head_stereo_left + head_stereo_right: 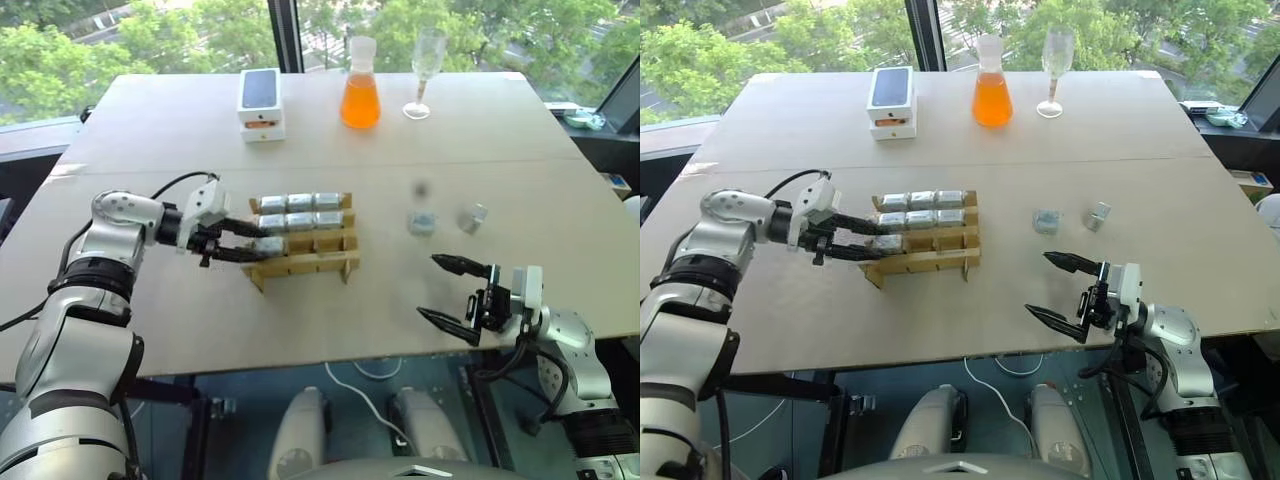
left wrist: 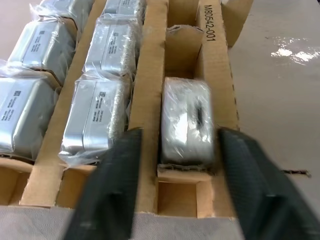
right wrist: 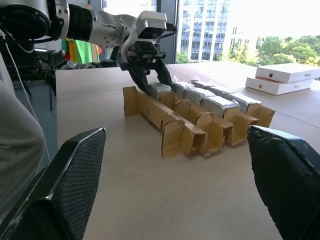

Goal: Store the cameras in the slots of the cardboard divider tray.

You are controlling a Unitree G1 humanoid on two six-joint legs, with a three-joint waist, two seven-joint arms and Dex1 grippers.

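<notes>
A: Seven cameras can be counted in the cardboard divider tray (image 1: 300, 262), six filling the two far rows and a seventh (image 2: 186, 120) seated at the left end of the near row. Two more cameras (image 1: 421, 222) (image 1: 472, 216) are left lying loose on the counter (image 1: 480, 140), to the right of the tray and near each other.

B: Which step is judged to be in hand?

A: The release of the seventh camera. The left pincer (image 1: 243, 243) is held at the tray's left end, its black fingers (image 2: 112, 190) parted on either side of the wrapped block, with a gap visible on each side in the left wrist view. Nothing appears to be clamped; the camera is seen resting in its slot between the cardboard strips.

B: And the other pincer?

A: The right pincer (image 1: 452, 292) is spread wide and is held empty above the counter's near edge, well short of the two loose cameras.

B: What is called for next?

A: The left pincer would probably have to be drawn back clear of the tray without the block being snagged. One of the loose cameras would then need to be grasped and carried to an empty slot in the near row.
</notes>
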